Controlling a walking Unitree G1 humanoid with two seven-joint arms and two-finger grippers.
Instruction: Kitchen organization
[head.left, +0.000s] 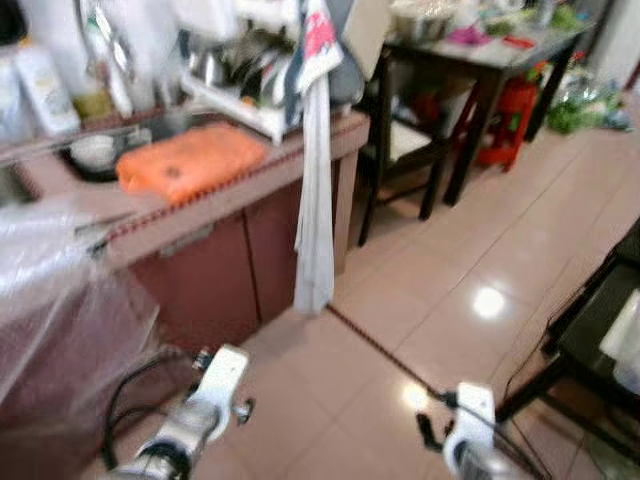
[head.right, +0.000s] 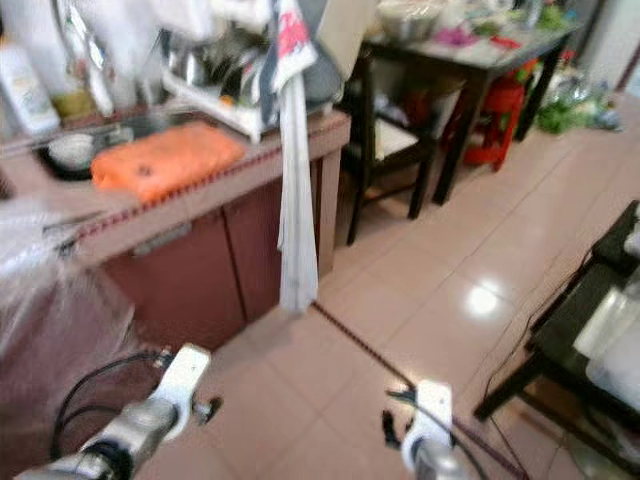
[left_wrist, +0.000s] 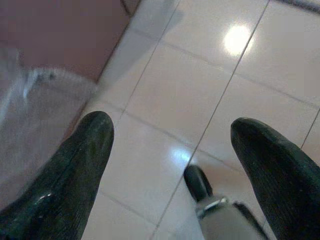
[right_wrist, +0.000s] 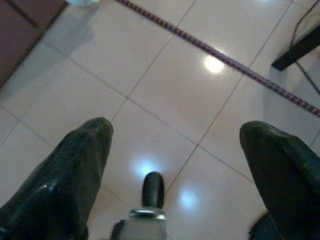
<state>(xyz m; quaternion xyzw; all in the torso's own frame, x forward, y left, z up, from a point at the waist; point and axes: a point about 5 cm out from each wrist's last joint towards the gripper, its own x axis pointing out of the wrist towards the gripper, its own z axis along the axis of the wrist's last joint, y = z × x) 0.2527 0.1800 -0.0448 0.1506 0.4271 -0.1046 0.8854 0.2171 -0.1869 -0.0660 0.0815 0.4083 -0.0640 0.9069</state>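
Kitchen counter (head.left: 215, 205) stands on the robot's left, pink on top with dark red cupboard doors under it. A soft orange cloth (head.left: 190, 160) lies flat on the counter, just beside a round white bowl (head.left: 93, 152) in the sink. Behind the cloth sits a white dish rack (head.left: 240, 75) full of shiny pots. A long white towel (head.left: 313, 190) hangs down from the counter's end, almost to the floor. White bottles (head.left: 42, 88) stand at the back by the wall. Crinkly clear plastic (head.left: 55, 300) covers something dark near the robot's left side.

Further back stands a dark table (head.left: 500, 60) with small colourful things on top, and a red stool (head.left: 505, 120) is beside it. A black rack (head.left: 600, 330) stands on the right. The floor (head.left: 450, 260) is smooth, shiny pink tile with a thin dark patterned line (right_wrist: 220, 56) across it.

Both arms hang low over the floor. The left gripper (left_wrist: 170, 145) has its two black, bumpy fingers (left_wrist: 80, 165) wide apart, holding nothing. The right gripper (right_wrist: 175, 150) is spread wide too, with nothing between its fingers (right_wrist: 75, 165).
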